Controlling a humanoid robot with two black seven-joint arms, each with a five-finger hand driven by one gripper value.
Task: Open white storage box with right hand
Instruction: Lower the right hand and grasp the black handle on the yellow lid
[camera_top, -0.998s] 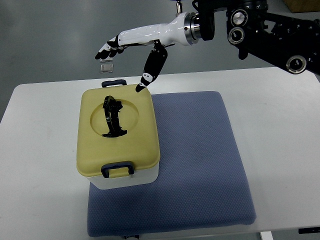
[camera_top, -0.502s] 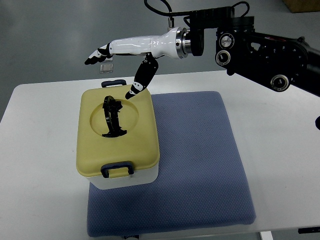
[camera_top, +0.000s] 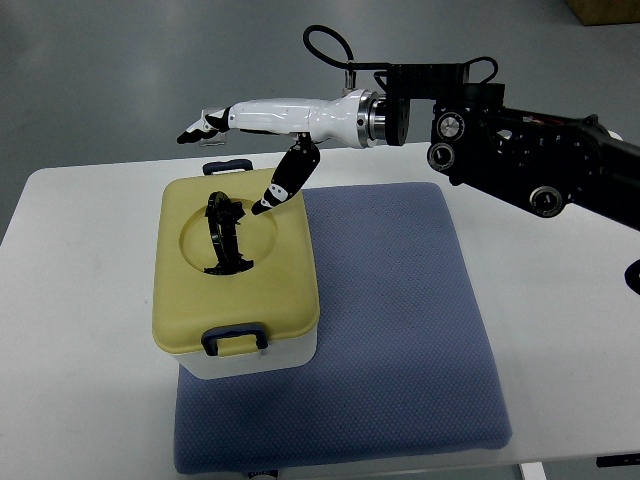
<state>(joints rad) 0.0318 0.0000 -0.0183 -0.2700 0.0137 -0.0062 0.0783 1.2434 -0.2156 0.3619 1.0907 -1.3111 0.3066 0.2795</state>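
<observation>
On your left the white table (camera_top: 70, 300) lay bare from its rounded edge up to the storage box (camera_top: 236, 280), giving you free room on that side. The box stood on the left part of the blue mat (camera_top: 400, 340), its near left corner overhanging the mat's edge slightly. Its white body showed only along the near side, under a yellow lid (camera_top: 270, 290) that was shut. A dark latch (camera_top: 235, 338) sat at the lid's near edge and a second latch (camera_top: 229, 167) at the far edge. In the lid's round recess the black handle (camera_top: 227, 237) stood tilted up.

Above the far edge of the box you had the right hand (camera_top: 255, 130), its arm coming in from the right. The fingers (camera_top: 200, 125) were stretched out flat toward the left, reaching past the far table edge over the grey floor (camera_top: 100, 70), and they gripped nothing. The thumb (camera_top: 285, 180) hung down, its dark tip over the lid's far right part, just beside the recess rim; whether it touched the lid you could not tell.

Right of the box the mat was bare to its right edge, and beyond it the table ran clear to the frame. The black arm links (camera_top: 520, 160) crossed above the table's far right corner.
</observation>
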